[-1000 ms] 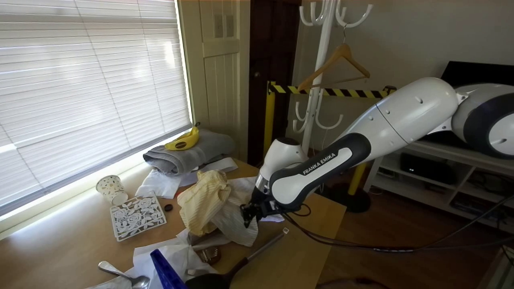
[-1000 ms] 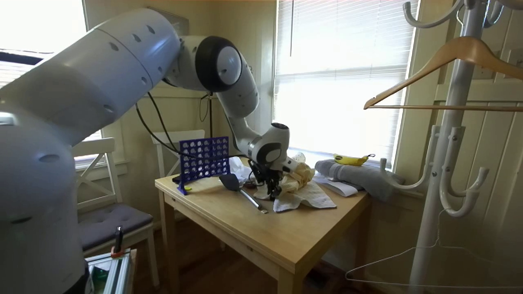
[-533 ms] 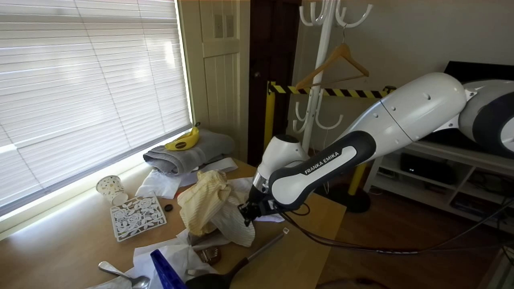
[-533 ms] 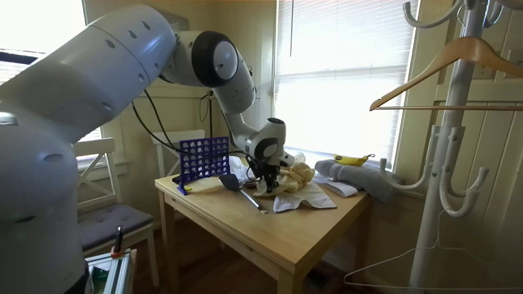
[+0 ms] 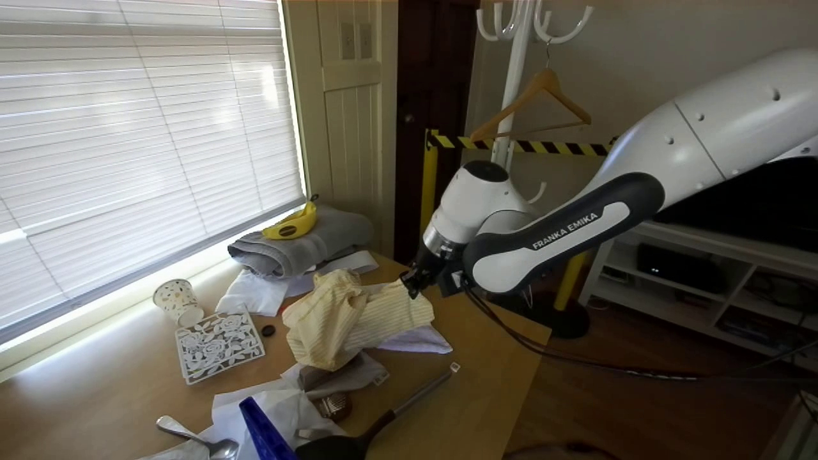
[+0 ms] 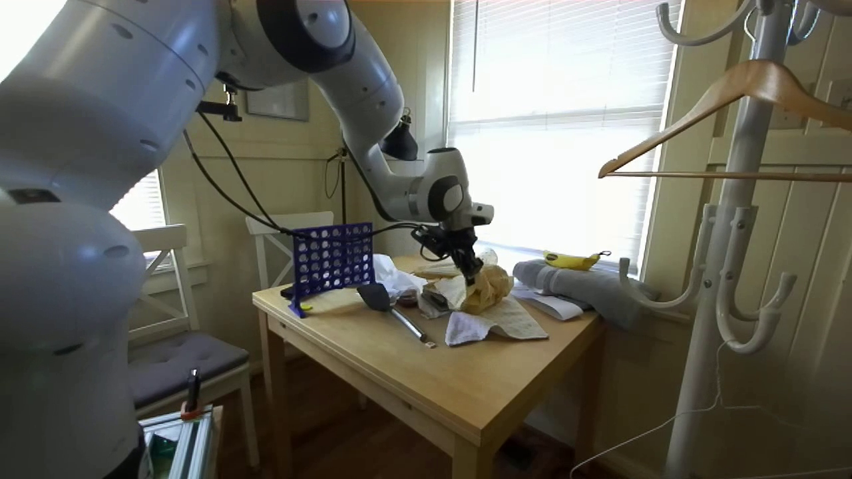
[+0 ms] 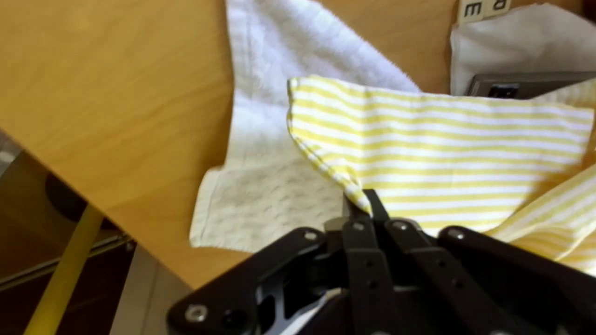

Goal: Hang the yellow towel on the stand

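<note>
The towel (image 7: 442, 158), yellow-striped, was on the counter (image 6: 426, 379), most of it bunched in a heap, with one part running out from the heap to the gripper (image 7: 367, 207). The gripper's jaws were drawn tight on the hem, and only a small bite of fabric seemed caught between the tips. That was the likeliest trouble: with the weight all in the heap and so little held, the hem could slip free in a full lift.

Next to and partly beneath the towel lay a white cloth (image 7: 265, 186). The grip looked to be on the towel alone, but if the two clung together, the white cloth might be dragged along. A dark thing (image 7: 531, 83) showed beside the towel's edge in the wrist view, partly covered; a trailing fold could pull at it. Nearby lay the spatula (image 6: 400, 317), its handle toward the counter's edge, so a low sweep of loose fabric might push it over. The cup (image 5: 177, 301) and the grey towel (image 5: 307, 249) lay past the heap and seemed less at risk.

Farther out, apart from the counter, rose the stand (image 6: 699, 372). A wooden hanger (image 6: 762, 81) hung from one of its upper hooks (image 5: 562, 40); coming in at that height, the towel might snag on the hanger or knock it down. Held by the hem alone, it could slide off a curved hook unless enough was laid over it.
</note>
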You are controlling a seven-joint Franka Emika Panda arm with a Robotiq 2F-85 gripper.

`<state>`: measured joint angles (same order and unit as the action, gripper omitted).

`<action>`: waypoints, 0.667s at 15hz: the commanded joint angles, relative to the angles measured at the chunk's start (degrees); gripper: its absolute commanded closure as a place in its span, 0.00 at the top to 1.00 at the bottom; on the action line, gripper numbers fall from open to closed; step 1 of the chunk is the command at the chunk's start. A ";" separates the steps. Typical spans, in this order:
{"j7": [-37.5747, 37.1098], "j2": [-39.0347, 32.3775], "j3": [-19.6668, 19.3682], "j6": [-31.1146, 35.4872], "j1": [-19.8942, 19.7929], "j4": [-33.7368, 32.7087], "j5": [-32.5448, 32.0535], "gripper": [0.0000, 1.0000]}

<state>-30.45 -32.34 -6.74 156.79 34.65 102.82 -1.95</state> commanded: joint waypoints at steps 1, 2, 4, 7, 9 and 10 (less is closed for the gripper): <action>1.29 8.81 -0.77 2.41 -0.82 7.27 -6.18 0.00; 4.69 9.13 2.66 1.77 -3.84 7.19 -4.04 0.00; 1.90 7.06 2.37 0.74 -3.74 4.26 -5.34 0.02; 2.95 8.05 3.59 0.73 -4.83 5.41 -5.32 0.02; 1.02 8.15 1.77 1.33 -3.85 5.04 -7.12 0.00; -2.07 8.91 -1.48 2.42 -2.13 4.47 -10.80 0.00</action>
<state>-26.90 -24.40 -5.04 157.71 31.66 108.46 -6.10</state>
